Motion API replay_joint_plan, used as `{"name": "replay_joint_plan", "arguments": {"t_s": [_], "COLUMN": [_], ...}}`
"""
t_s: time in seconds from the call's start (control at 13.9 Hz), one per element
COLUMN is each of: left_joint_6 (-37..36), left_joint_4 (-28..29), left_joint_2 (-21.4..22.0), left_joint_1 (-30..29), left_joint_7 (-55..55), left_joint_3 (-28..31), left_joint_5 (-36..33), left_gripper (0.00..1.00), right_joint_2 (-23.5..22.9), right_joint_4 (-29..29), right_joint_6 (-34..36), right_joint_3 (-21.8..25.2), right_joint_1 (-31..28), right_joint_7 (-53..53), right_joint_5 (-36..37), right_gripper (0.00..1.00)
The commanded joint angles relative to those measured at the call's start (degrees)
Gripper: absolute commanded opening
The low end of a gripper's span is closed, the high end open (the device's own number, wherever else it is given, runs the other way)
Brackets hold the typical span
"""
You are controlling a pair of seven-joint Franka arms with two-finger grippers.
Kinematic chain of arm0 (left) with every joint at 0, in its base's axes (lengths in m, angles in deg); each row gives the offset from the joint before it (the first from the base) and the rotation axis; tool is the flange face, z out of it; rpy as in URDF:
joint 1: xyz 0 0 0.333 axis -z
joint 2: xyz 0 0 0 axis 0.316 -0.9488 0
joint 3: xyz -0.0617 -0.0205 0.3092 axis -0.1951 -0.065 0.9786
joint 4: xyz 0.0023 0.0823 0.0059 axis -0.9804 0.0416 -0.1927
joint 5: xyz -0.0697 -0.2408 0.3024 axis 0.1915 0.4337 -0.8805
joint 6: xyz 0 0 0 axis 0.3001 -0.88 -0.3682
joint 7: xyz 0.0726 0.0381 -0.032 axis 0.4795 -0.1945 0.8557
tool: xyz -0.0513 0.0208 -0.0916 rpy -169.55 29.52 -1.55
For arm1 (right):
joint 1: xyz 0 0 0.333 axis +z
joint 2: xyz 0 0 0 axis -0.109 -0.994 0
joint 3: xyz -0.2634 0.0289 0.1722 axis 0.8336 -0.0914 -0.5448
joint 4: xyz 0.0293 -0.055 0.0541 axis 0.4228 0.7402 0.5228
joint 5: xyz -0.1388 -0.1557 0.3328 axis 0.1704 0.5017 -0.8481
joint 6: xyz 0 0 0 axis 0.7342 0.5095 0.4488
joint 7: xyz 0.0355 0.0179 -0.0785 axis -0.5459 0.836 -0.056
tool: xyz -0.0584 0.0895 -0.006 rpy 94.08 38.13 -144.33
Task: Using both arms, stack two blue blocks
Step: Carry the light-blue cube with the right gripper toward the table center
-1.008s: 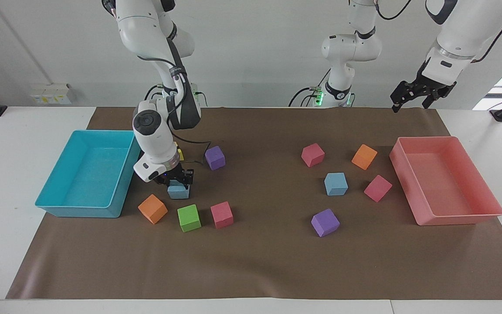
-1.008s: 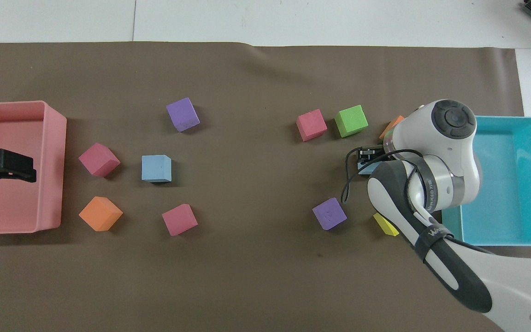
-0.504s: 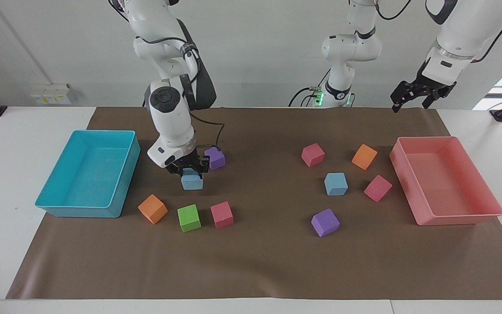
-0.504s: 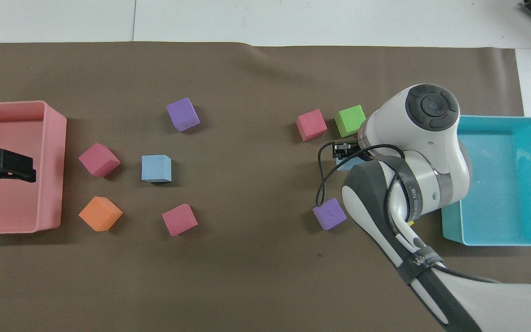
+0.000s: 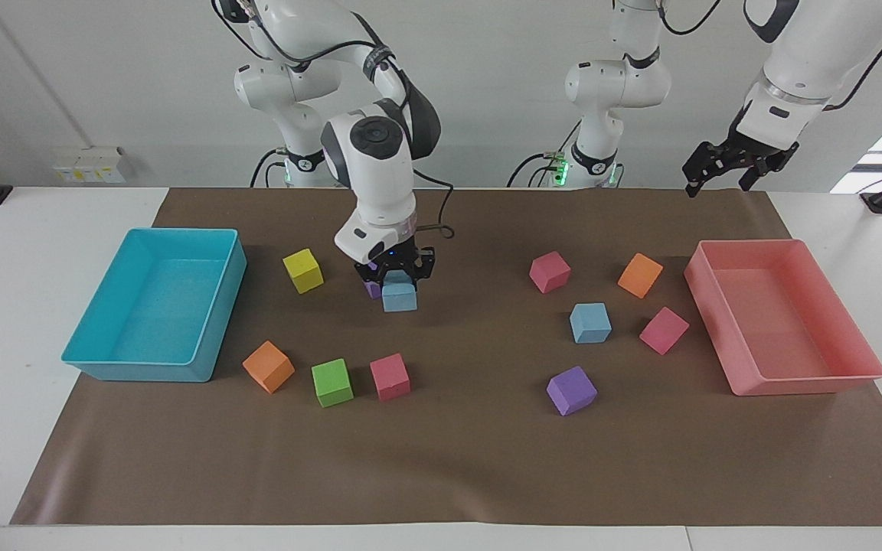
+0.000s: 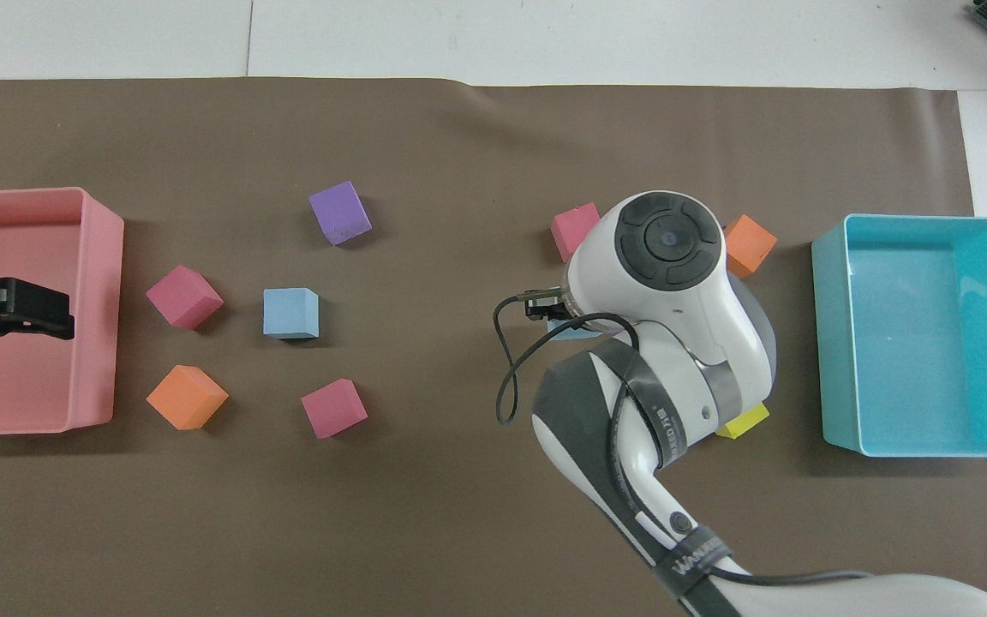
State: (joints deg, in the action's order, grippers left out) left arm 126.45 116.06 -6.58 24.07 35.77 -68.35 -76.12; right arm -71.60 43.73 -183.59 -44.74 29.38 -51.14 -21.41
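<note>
Right gripper [image 5: 397, 277]: clamped on one light-blue foam cube [image 5: 400, 297], carried well above the brown mat [image 5: 456, 459], just in front of a purple foam cube [image 5: 371, 289] that is mostly hidden by the wrist. In the overhead view the arm covers nearly all of the carried cube.

Second light-blue foam cube [image 5: 590, 322]: resting on the mat toward the left arm's end, well apart from the carried one, among a pink foam cube [image 5: 549, 272], an orange foam cube [image 5: 640, 275], another pink cube [image 5: 664, 330] and another purple cube [image 5: 571, 390].

Left gripper [image 5: 732, 164]: waiting with fingers spread and empty, raised over the pink plastic tray [image 5: 862, 360].

Risks, as judged: the grip sits on the cube's upper part, so a quick sideways carry may twist the soft foam in the fingers; a skewed or off-centre placement would let the upper cube slide off. Neighbouring cubes crowd the resting one, and a descending finger may knock them or shove the base cube.
</note>
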Motion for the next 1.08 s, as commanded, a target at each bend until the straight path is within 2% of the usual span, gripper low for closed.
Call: {"name": "replay_joint_plan", "arguments": {"t_s": [0.0,0.29,0.58,0.72,1.01], "left_joint_6": [-0.23,-0.23,-0.15,-0.15,-0.15], "left_joint_4": [-0.28,-0.28,-0.28,-0.20,-0.28], "left_joint_2": [0.43,0.43,0.43,0.43,0.43], "left_joint_1": [-0.28,-0.46,-0.64,-0.72,-0.64], "left_joint_7": [-0.17,-0.26,-0.44,-0.26,-0.17], "left_joint_3": [-0.24,-0.24,-0.15,-0.15,-0.15], "left_joint_5": [0.13,0.13,0.13,0.13,0.13], "left_gripper": [1.00,1.00,1.00,1.00,1.00], "right_joint_2": [-4.97,-9.91,-9.91,-11.92,-12.37], "right_joint_4": [-4.43,-6.72,-6.64,-6.46,-5.85], "right_joint_6": [1.21,0.15,-1.51,-2.91,-4.51], "right_joint_3": [0.02,0.02,0.02,0.02,0.02], "right_joint_1": [4.20,9.75,10.28,12.81,11.95], "right_joint_7": [6.87,14.71,16.21,17.26,17.36], "right_joint_5": [1.29,1.56,0.42,0.42,0.68], "right_gripper": [0.00,0.00,0.00,0.00,0.00]}}
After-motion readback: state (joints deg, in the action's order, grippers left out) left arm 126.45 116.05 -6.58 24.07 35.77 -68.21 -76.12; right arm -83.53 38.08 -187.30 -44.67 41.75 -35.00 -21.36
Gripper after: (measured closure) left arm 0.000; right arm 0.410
